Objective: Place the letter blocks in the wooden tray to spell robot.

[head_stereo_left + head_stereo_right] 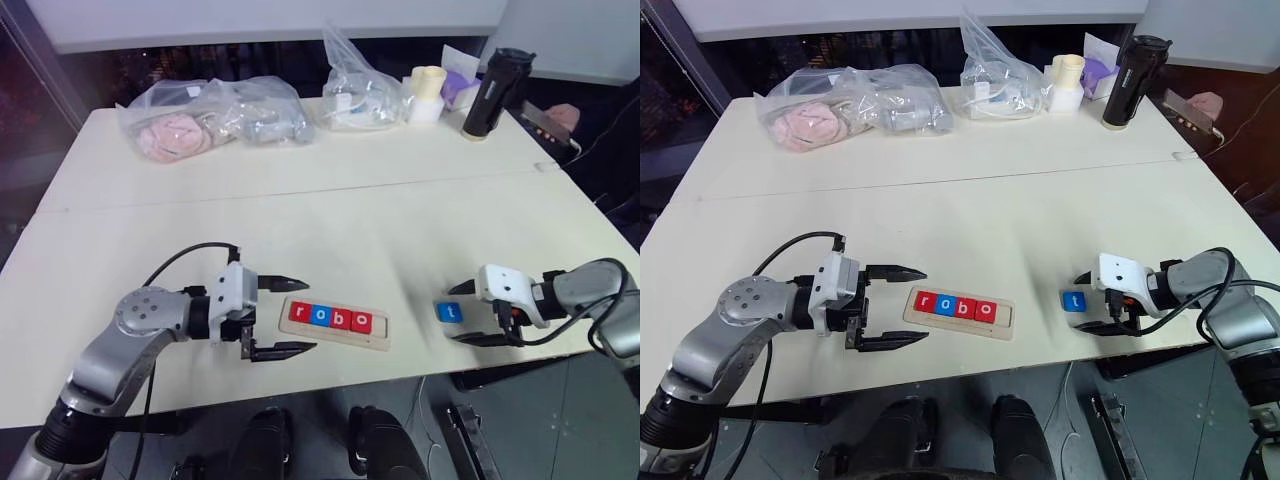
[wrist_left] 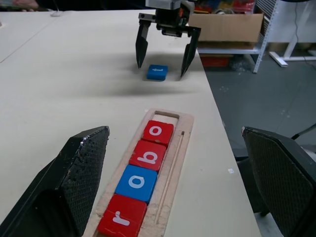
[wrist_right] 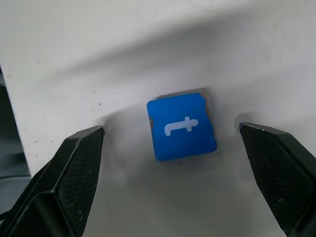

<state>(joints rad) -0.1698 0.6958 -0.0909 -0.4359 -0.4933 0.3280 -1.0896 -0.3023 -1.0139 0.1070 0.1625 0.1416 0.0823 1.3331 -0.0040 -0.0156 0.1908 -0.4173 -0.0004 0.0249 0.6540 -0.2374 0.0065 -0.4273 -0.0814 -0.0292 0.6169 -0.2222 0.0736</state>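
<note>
The wooden tray [image 1: 336,340] lies near the table's front edge and holds a red r [image 2: 122,217], a blue o [image 2: 137,181], a red b [image 2: 147,156] and a red o [image 2: 157,132]; its far slot is bare. A blue t block [image 1: 449,312] lies flat on the table to the tray's right. My right gripper [image 3: 171,129] is open, with one finger on each side of the t block and neither touching it. My left gripper [image 1: 311,313] is open just left of the tray, pointing along it and holding nothing.
Clear plastic bags [image 1: 210,118] with soft items, a pale cup [image 1: 428,92] and a black bottle [image 1: 495,92] stand along the far side. A power strip [image 1: 562,118] with a cable is at the back right. The table's front edge [image 1: 330,385] runs close to the tray.
</note>
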